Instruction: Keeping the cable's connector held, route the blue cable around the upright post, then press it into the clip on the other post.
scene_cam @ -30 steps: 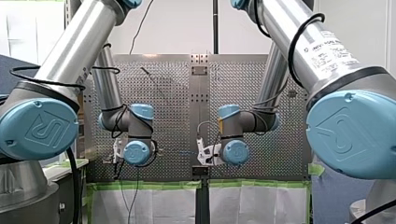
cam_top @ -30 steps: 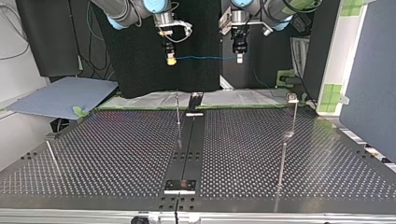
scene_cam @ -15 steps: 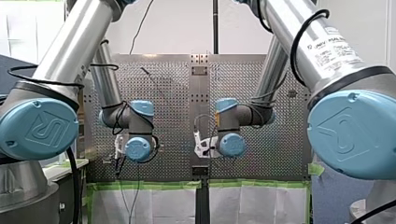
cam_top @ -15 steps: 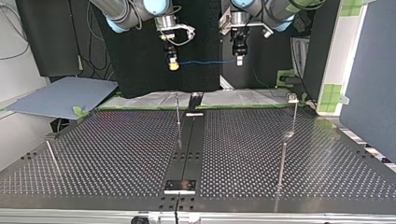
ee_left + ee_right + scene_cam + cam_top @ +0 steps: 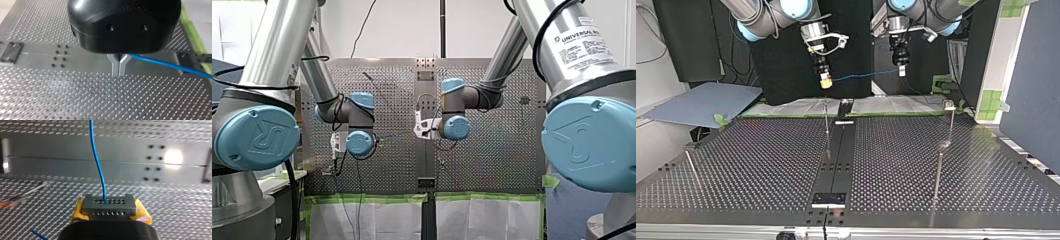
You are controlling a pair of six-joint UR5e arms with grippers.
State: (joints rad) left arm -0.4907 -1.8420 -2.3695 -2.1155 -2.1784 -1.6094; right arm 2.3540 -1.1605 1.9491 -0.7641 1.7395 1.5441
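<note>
In the top view my right gripper [image 5: 825, 80], with yellow pads, and my left gripper [image 5: 901, 70] hang above the table's far edge, with the blue cable [image 5: 863, 76] stretched between them. The right wrist view shows my right gripper [image 5: 109, 205] shut on a grey connector block [image 5: 109, 207], the blue cable [image 5: 98, 160] running out ahead of it. My left gripper [image 5: 119, 72] has its metal fingers shut on the blue cable [image 5: 170, 65]. A thin upright post [image 5: 826, 117] stands below my right gripper. A taller post with a clip [image 5: 949, 106] stands at the view's right.
A metal rail [image 5: 838, 150] runs down the middle of the perforated table [image 5: 761, 165]. A second tall post [image 5: 937, 172] stands near the front right and a leaning rod [image 5: 692, 169] at the left. A grey-blue sheet [image 5: 703, 102] lies beyond the left corner.
Both grippers have come higher and nearer the camera in the top view. My right gripper has risen further, so the cable now slopes up towards it.
</note>
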